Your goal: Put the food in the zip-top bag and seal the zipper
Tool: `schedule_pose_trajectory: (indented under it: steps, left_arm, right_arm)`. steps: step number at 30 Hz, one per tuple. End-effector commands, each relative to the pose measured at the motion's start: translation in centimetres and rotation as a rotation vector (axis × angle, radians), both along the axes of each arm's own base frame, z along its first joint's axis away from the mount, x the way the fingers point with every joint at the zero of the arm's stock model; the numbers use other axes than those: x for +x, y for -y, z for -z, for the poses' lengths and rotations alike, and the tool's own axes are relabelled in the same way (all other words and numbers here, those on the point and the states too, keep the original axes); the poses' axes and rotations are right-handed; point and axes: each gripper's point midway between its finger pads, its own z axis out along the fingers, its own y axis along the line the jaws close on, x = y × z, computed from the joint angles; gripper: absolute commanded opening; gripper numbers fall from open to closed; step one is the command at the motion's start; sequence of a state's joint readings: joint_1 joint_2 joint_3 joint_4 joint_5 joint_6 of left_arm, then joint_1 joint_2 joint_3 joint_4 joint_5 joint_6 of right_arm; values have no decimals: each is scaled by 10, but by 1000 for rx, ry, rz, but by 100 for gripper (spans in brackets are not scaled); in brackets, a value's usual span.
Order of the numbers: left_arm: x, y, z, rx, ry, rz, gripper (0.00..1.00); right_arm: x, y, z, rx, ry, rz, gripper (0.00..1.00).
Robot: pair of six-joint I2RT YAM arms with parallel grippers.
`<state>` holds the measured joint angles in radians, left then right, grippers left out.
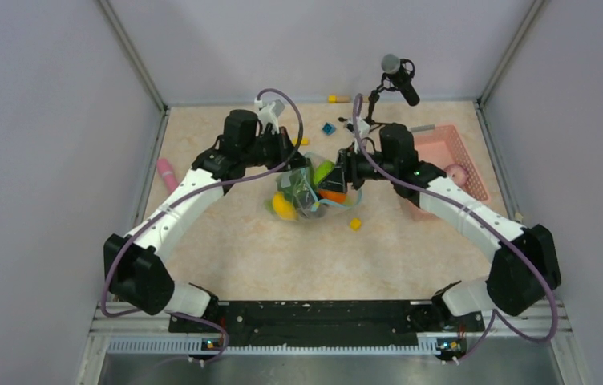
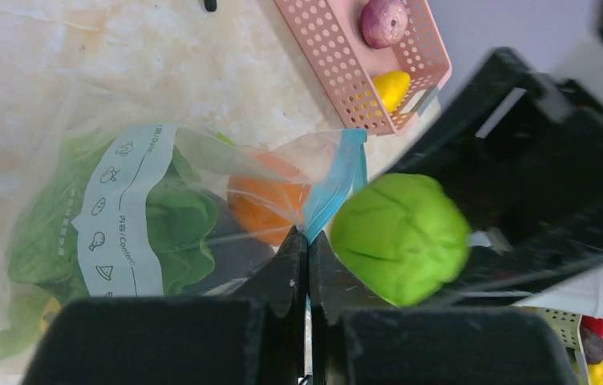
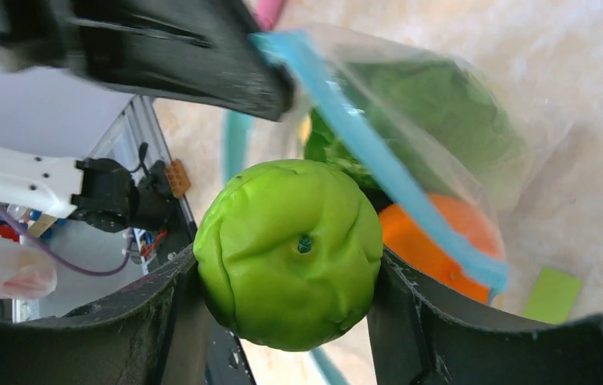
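As my arms meet at the bag, left gripper (image 2: 308, 241): fingers pressed together, pinching the zipper (image 2: 337, 184).
Right gripper (image 3: 286, 285): partly open, clamping the lime (image 3: 290, 249) between both fingers.
Lime: just beside the zipper, facing my left gripper.
Zip-top bag (image 2: 194, 156): beyond my left fingertips, holding an orange (image 2: 262, 208) and leafy greens (image 2: 178, 216).

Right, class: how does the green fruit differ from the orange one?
The green fruit is held in the right gripper, outside the bag; the orange one lies inside it. The green fruit is grooved; the orange one looks smooth. Both are round.
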<state>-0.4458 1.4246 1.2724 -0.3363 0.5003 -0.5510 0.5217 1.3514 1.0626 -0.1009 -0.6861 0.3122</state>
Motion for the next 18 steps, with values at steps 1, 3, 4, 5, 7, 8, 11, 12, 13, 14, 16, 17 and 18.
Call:
schedule_pose_trajectory:
  steps: [1,3,4,5,7,8,11,12,13,14,16,17,18]
  left_arm:
    - [-9,3,-36,-78,103,51,0]
    - [-13,4,-36,-83,103,66,0]
    - [-15,5,-37,-90,104,83,0]
    - [-18,7,-38,-99,100,101,0]
    - [-23,10,-39,-117,96,135,0]
    - [-25,11,-38,-122,90,149,0]
    - [-31,13,-38,-133,86,175,0]
    - [-32,13,-39,-137,87,181,0]
    - [-34,13,-41,-142,92,191,0]
    - [-35,13,-42,-145,96,191,0]
    - [-36,12,-45,-149,105,191,0]
    - [-35,12,-45,-149,105,180,0]
    - [-33,11,-45,-149,104,164,0]
  right_arm:
    - [12,-17,5,-27,-18,5,27]
    - [21,-20,13,-48,-27,47,27]
    - [29,-21,14,-50,-21,88,27]
    - [36,-24,12,-47,-6,123,28]
    - [54,-28,4,-11,19,229,36]
    - [64,-29,-1,17,20,295,40]
    - [86,-24,-9,71,28,478,46]
    - [93,-20,-7,76,31,548,47]
    - [98,-18,-6,74,36,595,48]
    - [102,-15,-3,61,39,629,50]
    - [109,-15,1,30,41,665,52]
    - [109,-18,4,9,43,658,54]
    - [108,-20,7,-14,45,651,58]
